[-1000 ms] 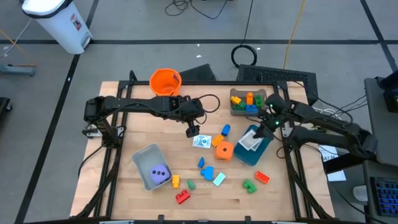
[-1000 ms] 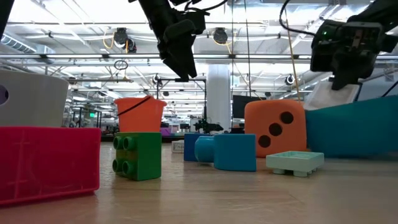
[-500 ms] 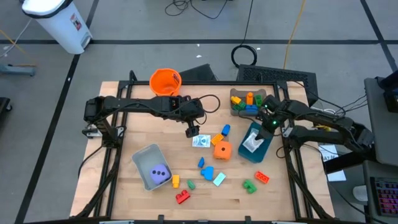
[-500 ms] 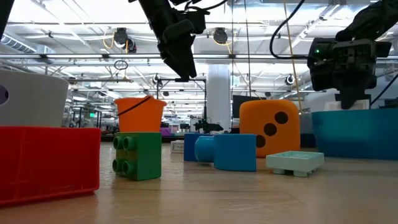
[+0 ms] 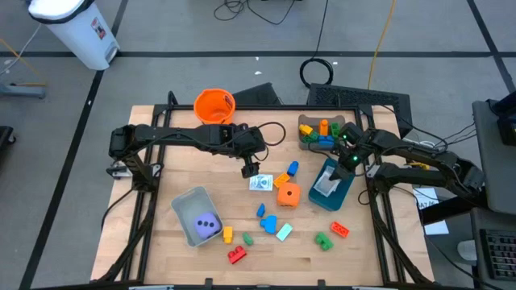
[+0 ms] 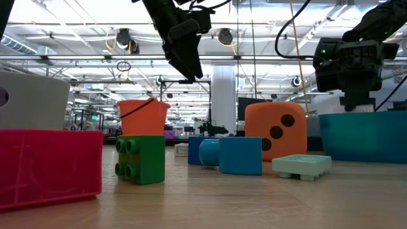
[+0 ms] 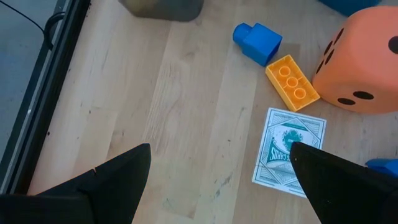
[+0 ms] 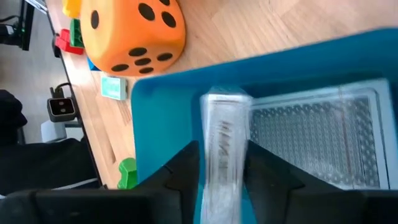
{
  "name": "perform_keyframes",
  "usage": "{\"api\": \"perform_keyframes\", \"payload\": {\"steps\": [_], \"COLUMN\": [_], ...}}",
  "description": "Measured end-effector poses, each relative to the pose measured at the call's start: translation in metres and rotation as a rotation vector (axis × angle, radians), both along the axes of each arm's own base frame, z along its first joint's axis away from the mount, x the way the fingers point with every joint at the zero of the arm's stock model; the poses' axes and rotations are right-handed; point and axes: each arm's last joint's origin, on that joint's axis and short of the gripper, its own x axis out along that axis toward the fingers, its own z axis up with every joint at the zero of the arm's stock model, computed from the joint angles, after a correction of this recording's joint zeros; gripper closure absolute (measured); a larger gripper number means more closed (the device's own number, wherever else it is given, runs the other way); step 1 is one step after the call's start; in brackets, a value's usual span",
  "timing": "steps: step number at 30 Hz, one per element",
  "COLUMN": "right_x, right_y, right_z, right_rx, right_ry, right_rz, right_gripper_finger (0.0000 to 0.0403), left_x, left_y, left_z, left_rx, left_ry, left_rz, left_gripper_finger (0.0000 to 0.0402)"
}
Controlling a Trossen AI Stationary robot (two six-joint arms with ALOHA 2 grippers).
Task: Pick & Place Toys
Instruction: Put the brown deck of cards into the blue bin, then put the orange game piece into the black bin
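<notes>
Grey floor with dark tape lines surrounded the wooden counter (image 5: 161,161), and a white bin (image 5: 76,28) stood off its far left corner; from table height the room behind showed a ceiling of pipes and lamps.

On the counter sat an orange bucket (image 5: 214,105) at the far edge, a grey bin (image 5: 191,211) holding a purple die (image 5: 208,225), another grey bin (image 5: 318,133) with bright blocks at the far right, and a teal bin (image 5: 330,189). An orange die (image 5: 289,194) lay just left of the teal bin, with a white picture card (image 5: 260,183), a yellow block (image 5: 282,180) and a blue block (image 5: 292,168) near it. Nearer the front lay more blocks: blue (image 5: 268,223), pale green (image 5: 284,232), green (image 5: 323,240), red (image 5: 340,230) and another red (image 5: 236,255).

The right gripper (image 8: 225,180) was over the teal bin, its fingers (image 8: 183,171) opening on both sides of a clear-wrapped card (image 8: 222,149) standing on edge inside the bin; whether they were still touching it or just beside it could not be told. Its arm reached in from the right edge, bent down at the wrist.

The left gripper (image 5: 249,169) hung wide apart and empty above bare wood, close to the picture card, its arm stretched across from the left side.
</notes>
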Motion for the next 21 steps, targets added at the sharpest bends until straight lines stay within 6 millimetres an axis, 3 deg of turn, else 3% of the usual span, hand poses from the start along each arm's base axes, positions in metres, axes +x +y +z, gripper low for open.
{"api": "perform_keyframes", "payload": {"steps": [11,15,21], "right_x": [0.003,0.01,0.027], "right_y": [-0.002,-0.007,-0.02], "right_z": [0.007,0.027,0.078], "right_rx": [-0.018,-0.061,-0.228], "right_ry": [-0.027,-0.083,-0.31], "right_rz": [0.001,0.001,0.002], "right_gripper_finger": [0.0228,0.022,0.0218], "left_x": [0.0,0.0,0.0], "left_y": [0.0,0.0,0.0], "left_z": [0.0,0.0,0.0], "left_rx": [0.003,0.014,0.017], "left_ry": [0.0,0.005,0.006], "left_rz": [-0.004,-0.019,-0.021], "left_gripper_finger": [0.0009,0.0009,0.0009]}}
